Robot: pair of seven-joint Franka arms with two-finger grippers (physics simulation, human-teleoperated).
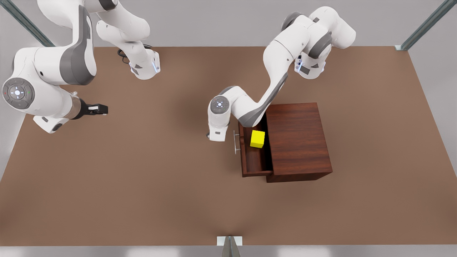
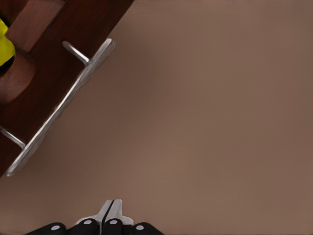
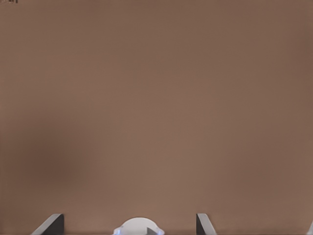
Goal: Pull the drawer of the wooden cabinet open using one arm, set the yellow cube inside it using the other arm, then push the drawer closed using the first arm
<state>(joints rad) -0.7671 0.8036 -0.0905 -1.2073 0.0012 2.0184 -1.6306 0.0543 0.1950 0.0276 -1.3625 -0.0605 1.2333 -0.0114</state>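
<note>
The small bright yellow cube [image 1: 257,139] sits inside the open reddish-brown drawer [image 1: 253,162] of the boxy wooden cabinet [image 1: 298,141], leaving only closing: the left pincer [image 2: 108,211], shut and empty, hovers near the silver bar handle [image 2: 61,107], while the right pincer [image 1: 101,109], spread and empty, waits well apart.

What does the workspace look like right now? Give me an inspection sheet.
Surface: plain brown tabletop.
Job's things: dark reddish-brown wooden cabinet; its shallow drawer stands open; small yellow cube inside it.
Clutter: nothing seen.
Grippers: left gripper shut, near the drawer's silver bar handle, not touching it; right gripper open, waiting far off.
Cables: dark cable at one arm's base.
Surroundings: grey walls, metal struts.
</note>
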